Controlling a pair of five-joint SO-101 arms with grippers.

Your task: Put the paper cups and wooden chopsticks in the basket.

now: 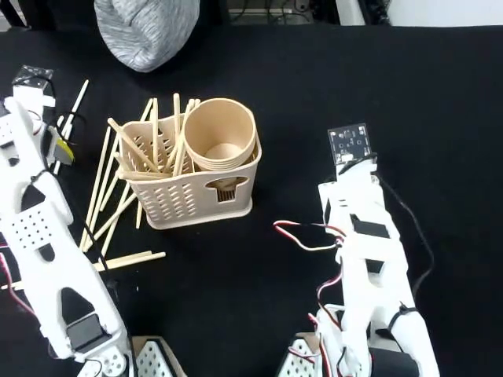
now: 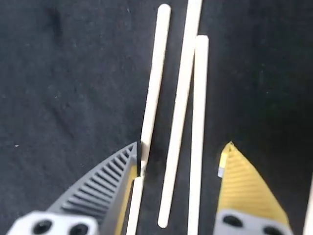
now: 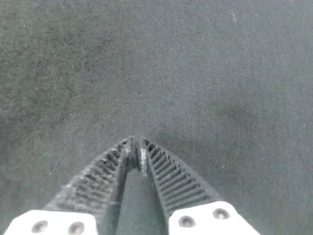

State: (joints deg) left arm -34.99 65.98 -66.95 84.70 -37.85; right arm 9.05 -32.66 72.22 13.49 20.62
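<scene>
**A:** Where do the cups stand?

**B:** The stacked tan paper cups [image 1: 222, 141] sit upright in the right half of the beige slotted plastic basket [image 1: 196, 196], which stands left of centre on the black cloth-covered table [image 1: 424, 94].

**A:** And the sticks?

**B:** Several pale wooden chopsticks [image 1: 149, 149] lean in the basket's left half, their ends poking above the rim. More loose wooden chopsticks [image 1: 100, 188] lie fanned on the cloth just left of the basket, and one pair [image 1: 130, 259] lies flat in front of it.

**A:** What is the left arm doing?

**B:** In the high view it is at the table's left edge, beside the loose sticks. Its wrist view shows the left gripper [image 2: 182, 144] with its jaws spread wide, low over three sticks lying side by side. The grey ribbed finger [image 2: 115, 176] touches the outermost stick [image 2: 155, 73]; the other two lie in the gap, short of the yellow finger [image 2: 244, 186]. Nothing is clamped.

**A:** And the right one?

**B:** The right gripper [image 3: 136, 142] has its jaws pressed together, holding nothing, over bare cloth. In the high view that arm [image 1: 365, 251] is to the right of the basket, apart from it.

**A:** Anything else?

**B:** A grey mottled fabric bundle [image 1: 145, 31] sits at the far edge.
</scene>
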